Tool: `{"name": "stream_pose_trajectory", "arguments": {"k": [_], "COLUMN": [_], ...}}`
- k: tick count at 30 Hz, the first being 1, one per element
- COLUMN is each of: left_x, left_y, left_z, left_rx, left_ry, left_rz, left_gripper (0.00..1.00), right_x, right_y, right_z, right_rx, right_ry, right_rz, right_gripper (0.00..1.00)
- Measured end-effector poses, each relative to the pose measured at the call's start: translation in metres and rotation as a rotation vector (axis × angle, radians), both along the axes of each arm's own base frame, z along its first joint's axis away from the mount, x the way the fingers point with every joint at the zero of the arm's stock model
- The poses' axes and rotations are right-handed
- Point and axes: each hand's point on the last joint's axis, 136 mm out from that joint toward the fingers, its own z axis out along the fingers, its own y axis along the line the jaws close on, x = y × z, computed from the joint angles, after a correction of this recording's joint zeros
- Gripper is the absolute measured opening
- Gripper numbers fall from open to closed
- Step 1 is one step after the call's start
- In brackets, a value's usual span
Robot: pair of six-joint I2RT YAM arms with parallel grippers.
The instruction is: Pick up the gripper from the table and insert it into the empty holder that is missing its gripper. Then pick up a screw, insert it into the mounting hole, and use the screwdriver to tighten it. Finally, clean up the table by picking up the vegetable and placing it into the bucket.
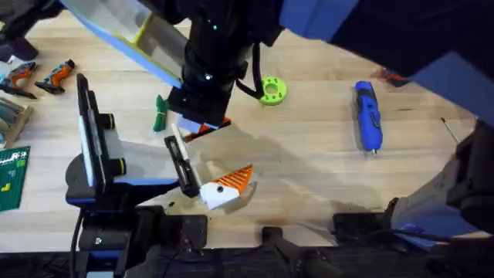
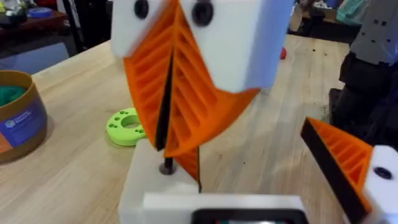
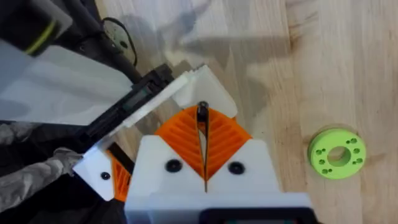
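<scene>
A pale wooden table (image 1: pixel 309 170) with visible grain carries soft shadows; beyond its far edge, dim room furniture (image 2: pixel 37 31) stands blurred.

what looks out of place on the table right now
The vegetable lies loose on the table, not in the bucket. The right gripper, jaws shut on a screw, works close beside it. Nothing looks spilled or broken.

Robotics lab; wooden workbench (image 1: pixel 324 177), blue screwdriver (image 1: pixel 367 116)
</scene>
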Motion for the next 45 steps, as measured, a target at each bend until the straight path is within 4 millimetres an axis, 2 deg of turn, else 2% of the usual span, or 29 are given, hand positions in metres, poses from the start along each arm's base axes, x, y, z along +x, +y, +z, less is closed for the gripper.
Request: {"name": "stream_pose_trajectory", "arguments": {"k": [27, 34, 45], "left_x": [0.0, 0.0, 0.0], "left_y": [0.0, 0.0, 0.0], "left_z": [0.0, 0.0, 0.0], "left_rx": [0.0, -0.005, -0.006], "left_ry": [0.0, 0.013, 0.016], "left_rz": [0.0, 0.001, 0.001], "left_gripper": [0.986, 0.986, 0.986], "right_x": [0.0, 0.002, 0.002], "right_y": [0.0, 0.003, 0.003], "right_z": [-0.002, -0.013, -0.013], "right_rx": [-0.004, -0.027, -0.027], "right_ry": [0.002, 0.017, 0.017], "right_rz": [0.001, 0.001, 0.001], "right_gripper": [0.006, 0.006, 0.006]}}
